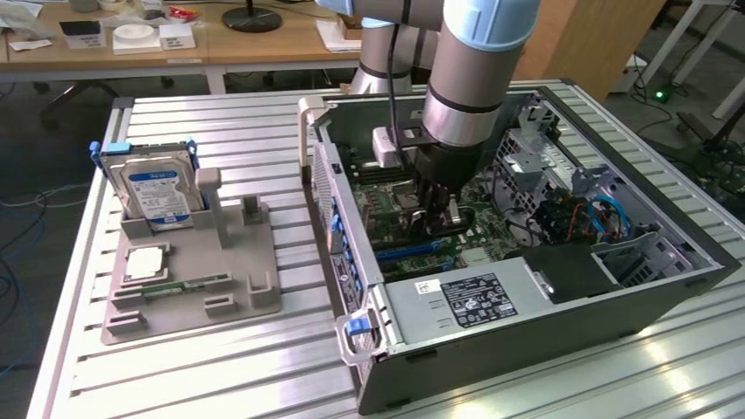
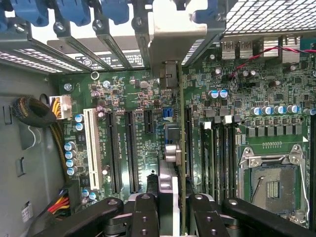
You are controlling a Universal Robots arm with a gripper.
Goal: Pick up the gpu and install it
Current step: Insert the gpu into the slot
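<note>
The gpu point(image 2: 173, 148) stands edge-on to the wrist view, a thin green card running up the middle of the motherboard point(image 2: 123, 98). Its silver end bracket point(image 2: 180, 34) lies against the rear slot openings of the computer case point(image 1: 652, 288). My gripper point(image 2: 168, 202) is shut on the card's near edge, one black finger point(image 2: 144, 210) on each side. In the exterior view my gripper point(image 1: 437, 209) reaches down inside the open case over the motherboard. Whether the card's edge sits fully in a slot is hidden.
Long black expansion slots point(image 2: 132, 148) and a white slot point(image 2: 91, 148) lie beside the card, and the empty CPU socket point(image 2: 271, 182) lies on its other side. On the exterior view's left, a grey fixture point(image 1: 233, 262) holds the blue-labelled hard drive point(image 1: 157, 188) and a memory stick point(image 1: 187, 286).
</note>
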